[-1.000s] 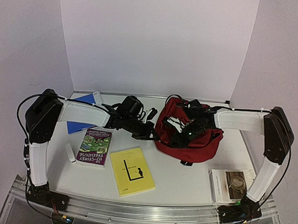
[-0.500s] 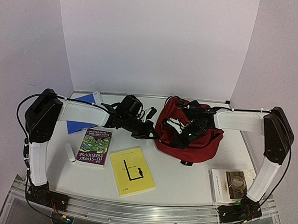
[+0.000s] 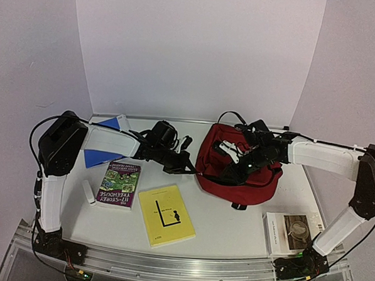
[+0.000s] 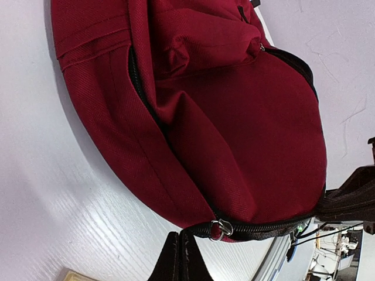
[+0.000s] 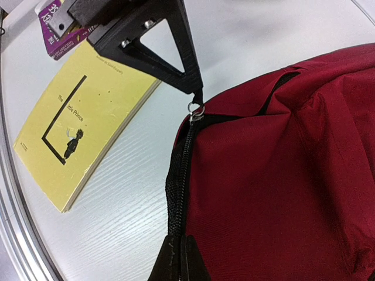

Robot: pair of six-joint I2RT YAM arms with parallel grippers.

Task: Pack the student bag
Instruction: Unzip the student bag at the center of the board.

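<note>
The student bag (image 3: 239,171) is a dark red backpack lying at centre right of the table; it fills the left wrist view (image 4: 234,117) and the right wrist view (image 5: 293,164). My left gripper (image 3: 187,168) is at the bag's left end, shut on the zipper pull just above its metal ring (image 5: 195,109). Its fingers (image 4: 179,257) sit closed against the end of the black zipper trim (image 4: 263,227). My right gripper (image 3: 228,177) is over the bag's front, its fingers (image 5: 181,260) shut on the black zipper trim (image 5: 179,175). The zipper looks open along the visible run.
A yellow book (image 3: 166,213) lies in front of the bag, with a purple book (image 3: 118,184) to its left. A small white object (image 3: 89,192) and a blue folder (image 3: 102,150) lie at far left. Another book (image 3: 291,233) sits near the right arm's base.
My right gripper has closed onto the bag's zipper trim, and the right arm has swung outward to the right. The bag's top has shifted slightly away. The left gripper keeps its hold.
</note>
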